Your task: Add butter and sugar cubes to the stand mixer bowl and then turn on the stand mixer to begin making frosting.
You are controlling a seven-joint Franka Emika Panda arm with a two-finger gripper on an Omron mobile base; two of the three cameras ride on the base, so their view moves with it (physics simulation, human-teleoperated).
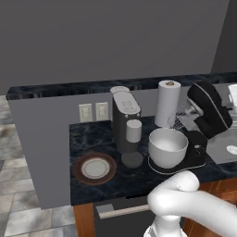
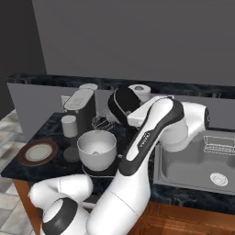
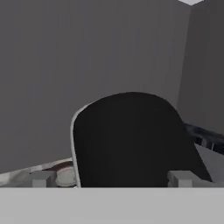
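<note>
In the left base view, the stand mixer [image 1: 206, 118] is being shown at the right end of the dark counter [image 1: 88, 139], its rounded black head tilted up and back so that its long axis is slanting from the hinge, low on the right, up toward the left. The bowl [image 1: 167, 147] is sitting on the mixer's flat base, just below and in front of the whisk. The plate [image 1: 95, 168] is lying well to the left with nothing being seen on it, and a dark coffee machine [image 1: 125, 121] is standing between plate and bowl.

In the right base view, a small tan speck is being seen at the bottom of the bowl [image 2: 97, 148] — probably a sugar cube, though the butter cannot be made out there. The loading is therefore being judged as done or nearly so; the lowering of the head and the switching on are what is left. The arm is bent toward the mixer head [image 2: 123, 104].

In the hand view, the gripper [image 3: 112, 178] is being held with its jaws wide apart and empty, the two fingertips [image 3: 43, 178] straddling the black head [image 3: 131, 140] just ahead — nothing is being gripped.
</note>
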